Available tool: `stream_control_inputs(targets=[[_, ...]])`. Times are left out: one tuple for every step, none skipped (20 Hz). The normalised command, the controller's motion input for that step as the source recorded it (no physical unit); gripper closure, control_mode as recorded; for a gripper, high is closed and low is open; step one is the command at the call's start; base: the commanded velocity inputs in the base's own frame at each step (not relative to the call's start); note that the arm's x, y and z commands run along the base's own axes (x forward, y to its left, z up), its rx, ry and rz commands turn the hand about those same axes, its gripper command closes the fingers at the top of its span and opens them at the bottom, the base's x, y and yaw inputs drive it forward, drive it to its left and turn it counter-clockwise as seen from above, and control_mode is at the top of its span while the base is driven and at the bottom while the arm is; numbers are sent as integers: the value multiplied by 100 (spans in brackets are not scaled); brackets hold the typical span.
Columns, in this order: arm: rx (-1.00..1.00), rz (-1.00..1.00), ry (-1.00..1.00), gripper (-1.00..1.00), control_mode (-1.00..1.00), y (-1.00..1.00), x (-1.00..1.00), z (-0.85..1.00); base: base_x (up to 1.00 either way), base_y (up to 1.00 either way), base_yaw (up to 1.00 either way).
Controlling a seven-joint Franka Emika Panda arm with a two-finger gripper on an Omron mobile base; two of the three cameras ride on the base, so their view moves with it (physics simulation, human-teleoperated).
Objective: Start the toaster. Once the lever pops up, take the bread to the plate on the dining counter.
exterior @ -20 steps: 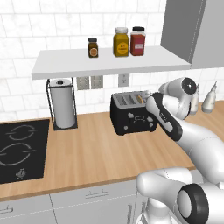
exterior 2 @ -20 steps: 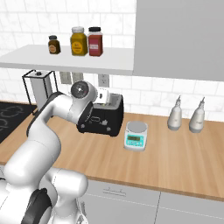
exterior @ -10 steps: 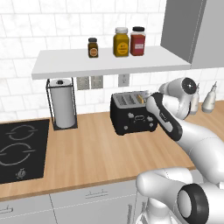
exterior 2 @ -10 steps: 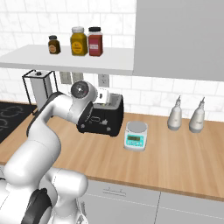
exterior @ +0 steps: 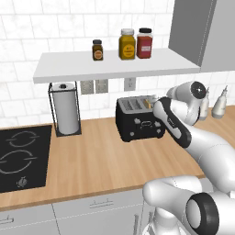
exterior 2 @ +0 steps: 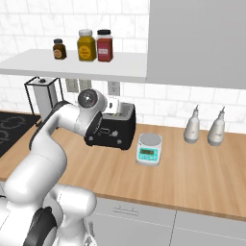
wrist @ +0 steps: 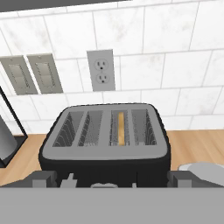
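Note:
The black toaster (wrist: 104, 151) stands on the wooden worktop against the tiled wall, its four slots facing up. The bread (wrist: 119, 128) sits deep in the third slot from the left, only its tan top edge showing. My gripper (wrist: 111, 179) is open and hovers just in front of the toaster's front face, level with its top; its two fingertips (wrist: 43, 177) stand wide apart with nothing between them. In the left base view the hand sits at the toaster's (exterior: 137, 120) right front corner. The plate and the dining counter are out of view.
A paper towel holder (exterior: 65, 112) and a black cooktop (exterior: 18, 156) lie left of the toaster. A kitchen scale (exterior 2: 149, 149) and two bottles (exterior 2: 192, 129) stand to its right. A shelf (exterior: 114, 64) with three jars hangs overhead. An outlet (wrist: 101, 65) is behind.

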Motion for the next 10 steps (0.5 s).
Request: stream_control_inputs(targets=[[0,0,0,-100,-100,0,0,0,0,0,0],[0,0,0,-100,-100,0,0,0,0,0,0],[0,0,0,-100,-100,0,0,0,0,0,0],[0,0,0,-100,-100,0,0,0,0,0,0],[0,0,0,-100,-100,0,0,0,0,0,0],[0,0,0,-100,-100,0,0,0,0,0,0],[0,0,0,-100,-100,0,0,0,0,0,0],[0,0,0,-100,-100,0,0,0,0,0,0],[0,0,0,-100,-100,0,0,0,0,0,0],[0,0,0,-100,-100,0,0,0,0,0,0]])
